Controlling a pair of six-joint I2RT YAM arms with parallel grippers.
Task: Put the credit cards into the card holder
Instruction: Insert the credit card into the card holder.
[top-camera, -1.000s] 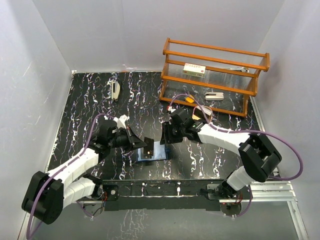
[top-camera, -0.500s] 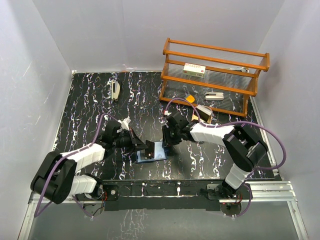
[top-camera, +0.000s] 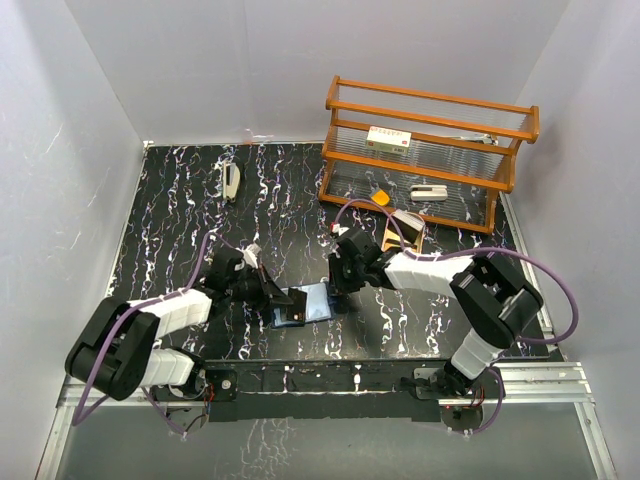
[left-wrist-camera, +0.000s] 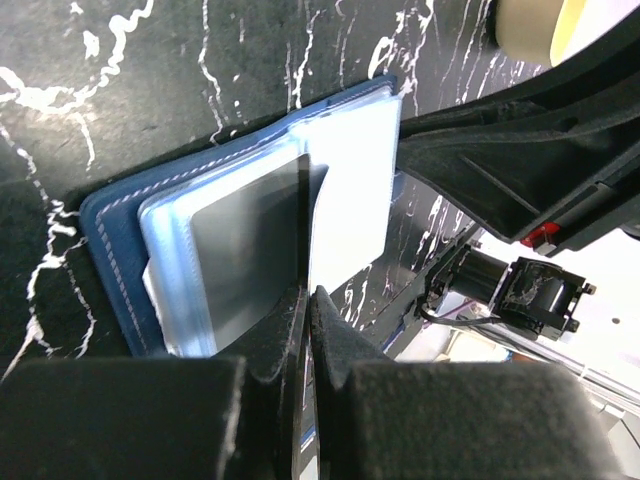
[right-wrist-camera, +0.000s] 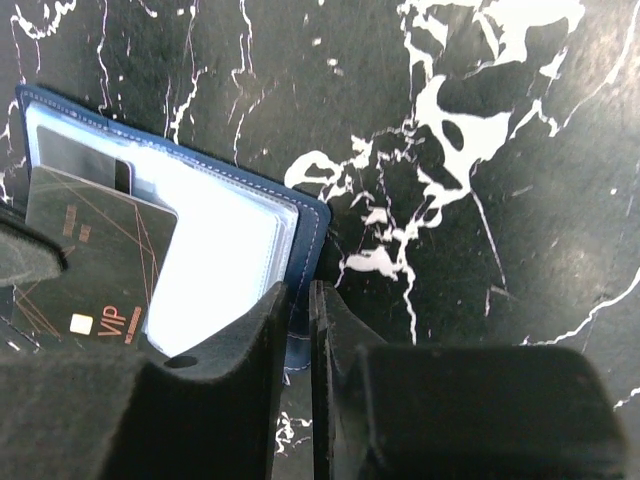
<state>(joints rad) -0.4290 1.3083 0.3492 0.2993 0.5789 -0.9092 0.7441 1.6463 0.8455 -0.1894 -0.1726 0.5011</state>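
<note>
Top view: bright, even, diffuse light; white walls (top-camera: 200, 70) slightly washed out, shadows faint on the black table (top-camera: 170, 220). Wrist views dimmer. Left gripper (left-wrist-camera: 305, 305) close up and out of focus; card holder (left-wrist-camera: 350, 180) sleeves glare pale, table sharp.

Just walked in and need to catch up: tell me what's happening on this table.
The left gripper pinches a dark VIP-marked credit card and holds it at the pale sleeves of the open navy-blue folding card holder. The right gripper clamps the holder's edge, steadying it on the black marbled table. The card is not yet fully in.
</note>
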